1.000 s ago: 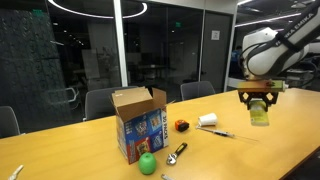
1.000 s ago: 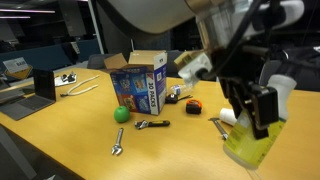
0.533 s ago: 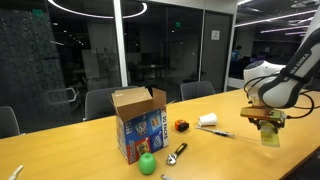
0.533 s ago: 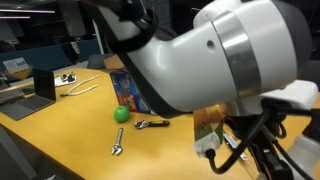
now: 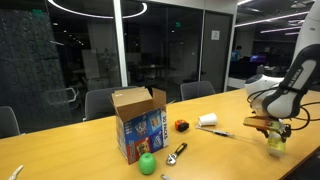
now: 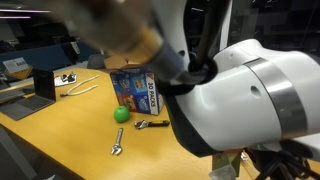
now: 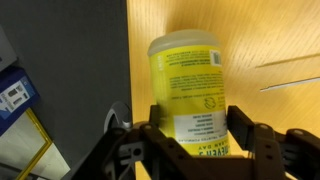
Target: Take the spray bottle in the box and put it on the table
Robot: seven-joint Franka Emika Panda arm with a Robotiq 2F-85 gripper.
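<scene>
The bottle is out of the box. It hangs in the gripper at the far end of the table, well apart from the box. In the wrist view the fingers are closed against the labelled body from both sides, with the table edge just beside it. In an exterior view the bottle sits low under the gripper, right at the tabletop. Whether its base is touching the wood cannot be told.

The bottle looks light. Its thin plastic wall would likely give a little under a hard squeeze, and the glossy label could slide between smooth pads. The present hold across the round body looks like the sound one, as the cap would be an awkward place to grip. Being narrow and upright, the bottle may tip if let go before its base is flat on the table.
</scene>
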